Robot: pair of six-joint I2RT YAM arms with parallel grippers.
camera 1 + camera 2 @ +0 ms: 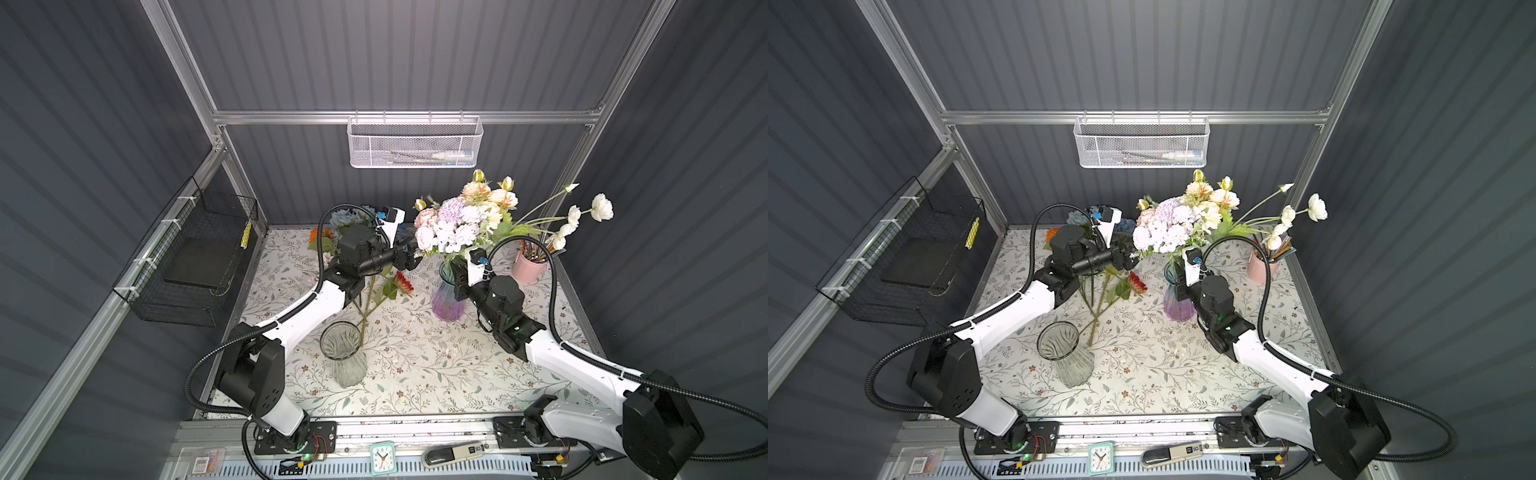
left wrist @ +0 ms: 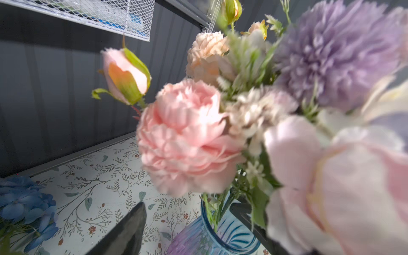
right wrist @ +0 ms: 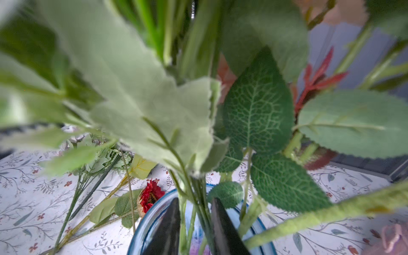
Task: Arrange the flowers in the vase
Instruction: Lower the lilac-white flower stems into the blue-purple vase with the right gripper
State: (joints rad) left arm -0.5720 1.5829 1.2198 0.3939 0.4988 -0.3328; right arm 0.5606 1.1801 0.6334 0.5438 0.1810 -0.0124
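A robot lab booth: dark grey ribbed walls (image 1: pixel 415 54), silver metal frame bars (image 1: pixel 407 117), two white-and-black robot arms (image 1: pixel 307 307) bolted down.

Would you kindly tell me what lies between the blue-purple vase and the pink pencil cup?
The right arm's wrist sits there, close beside the blue-purple vase and short of the pink pencil cup; both top views show it.

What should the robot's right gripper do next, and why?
Probably close on the stems again, staying at the blue-and-purple vase. The right gripper straddles green stems that already stand inside it, and its jaws look parted rather than pinching. A red daisy lies on the tablecloth, not yet arranged.
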